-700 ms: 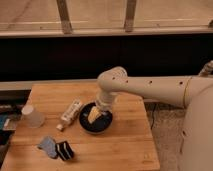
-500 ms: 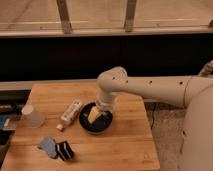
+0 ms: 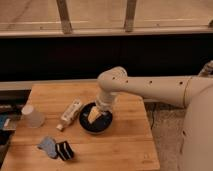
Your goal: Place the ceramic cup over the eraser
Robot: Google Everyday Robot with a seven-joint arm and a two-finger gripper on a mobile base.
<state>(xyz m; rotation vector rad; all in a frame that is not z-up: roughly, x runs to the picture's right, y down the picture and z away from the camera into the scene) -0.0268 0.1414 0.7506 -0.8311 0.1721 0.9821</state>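
- Wooden surface (image 3: pixel 125 145), dark wall behind: the hand (image 3: pixel 100 112) hovers spread wide over a round black bowl (image 3: pixel 86 127), which holds a pale yellow wedge.
- Small pale ceramic cup (image 3: pixel 32 116) stands upside down far left of the hand, ungrasped; the striped black eraser (image 3: pixel 65 150) lies front-left, uncovered.

Six loose items recorded on one counter (image 3: pixel 127 147): one ceramic cup (image 3: pixel 32 116), one eraser (image 3: pixel 65 150), one black bowl (image 3: pixel 91 127), one white tube (image 3: pixel 70 114), one flat blue-grey piece (image 3: pixel 48 146), one pale yellow wedge. One claw (image 3: pixel 99 113), positioned over the bowl, at 3 o'clock from the tube.
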